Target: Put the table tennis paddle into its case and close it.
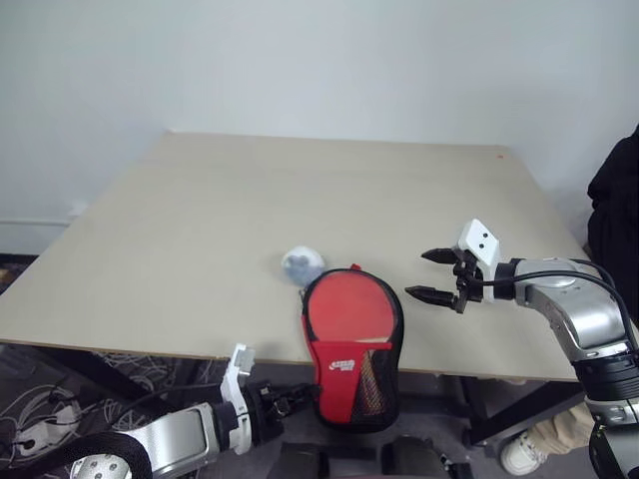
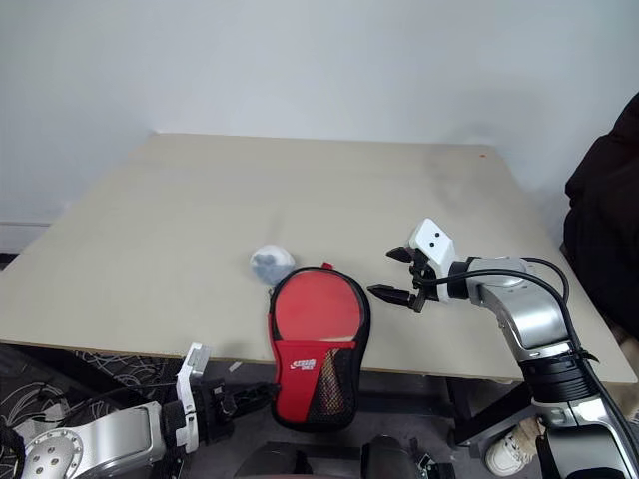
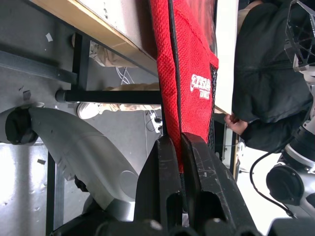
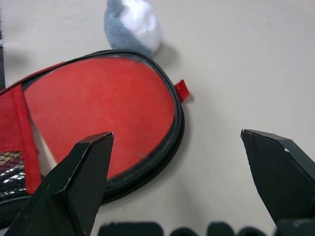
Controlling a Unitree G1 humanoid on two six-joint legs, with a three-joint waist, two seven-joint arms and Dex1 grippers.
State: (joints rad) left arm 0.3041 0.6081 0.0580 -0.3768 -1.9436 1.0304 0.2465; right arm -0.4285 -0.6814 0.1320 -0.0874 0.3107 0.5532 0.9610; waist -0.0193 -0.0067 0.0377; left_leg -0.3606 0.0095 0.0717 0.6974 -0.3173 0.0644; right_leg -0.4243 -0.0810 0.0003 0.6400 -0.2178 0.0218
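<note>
I've got the case (image 1: 351,344) lying at the near edge of the table (image 1: 300,200), its narrow end hanging off over the edge; the table tennis paddle (image 1: 344,311) sits inside it, red face showing through the clear panel; a small grey-white charm (image 1: 300,265) rests on the table just beyond the case's rounded end. My left gripper (image 3: 176,147) is just in front of the table edge, fingers pinched tight on the red fabric of the case's hanging end; my right gripper (image 1: 436,276) hovers above the table just to the right of the case, jaws spread wide, holding nothing, clear of the case.
</note>
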